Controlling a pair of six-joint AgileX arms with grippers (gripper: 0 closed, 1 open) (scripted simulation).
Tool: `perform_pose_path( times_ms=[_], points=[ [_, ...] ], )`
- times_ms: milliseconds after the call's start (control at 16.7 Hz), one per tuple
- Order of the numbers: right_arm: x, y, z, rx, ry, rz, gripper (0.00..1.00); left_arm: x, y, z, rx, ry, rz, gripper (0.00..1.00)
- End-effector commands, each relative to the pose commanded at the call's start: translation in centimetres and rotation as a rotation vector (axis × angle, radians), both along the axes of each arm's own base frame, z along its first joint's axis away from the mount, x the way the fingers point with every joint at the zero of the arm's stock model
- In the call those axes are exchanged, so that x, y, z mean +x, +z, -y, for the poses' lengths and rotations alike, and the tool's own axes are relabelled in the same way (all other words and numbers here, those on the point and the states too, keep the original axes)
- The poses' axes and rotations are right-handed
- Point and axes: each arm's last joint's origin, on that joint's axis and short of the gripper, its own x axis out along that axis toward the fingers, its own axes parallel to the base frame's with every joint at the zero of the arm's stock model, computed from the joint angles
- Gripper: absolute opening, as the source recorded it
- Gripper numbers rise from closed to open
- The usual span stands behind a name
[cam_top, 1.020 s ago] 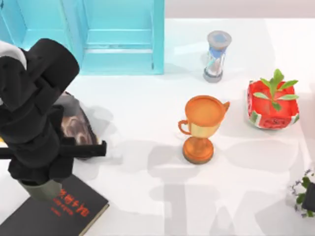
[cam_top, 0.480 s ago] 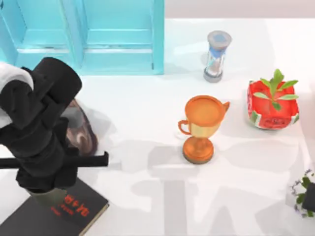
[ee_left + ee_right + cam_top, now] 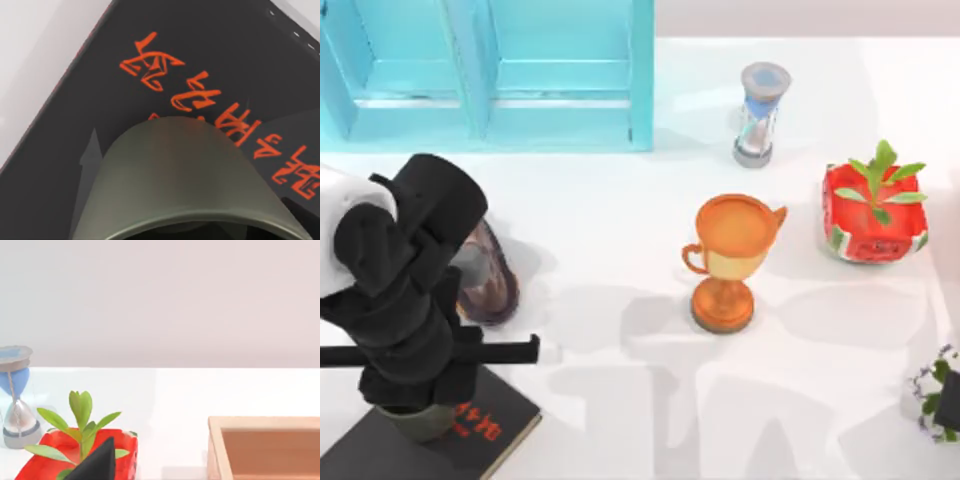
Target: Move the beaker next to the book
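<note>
Top view has my left hand carried further toward the surface's bottom-left corner over the last second. The dull-green beaker has travelled with it, so I judge the hand closed on it though the grip is hidden, and it sits over the book rather than beside it, which the task still wants. My right hand idles by the right edge, and the white surface also carries a blue cabinet, an hourglass, an orange cup and a red plant pot.
</note>
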Motion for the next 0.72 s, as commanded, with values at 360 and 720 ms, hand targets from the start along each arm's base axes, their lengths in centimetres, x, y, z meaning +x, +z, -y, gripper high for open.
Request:
perform_pose_path(
  times_ms=[360,720],
  points=[
    [0.0,0.0,0.0,0.0,0.0,0.0,1.0,0.0,0.0,0.0,0.0,0.0,0.0,0.45],
    [0.0,0.0,0.0,0.0,0.0,0.0,1.0,0.0,0.0,0.0,0.0,0.0,0.0,0.9]
  ],
)
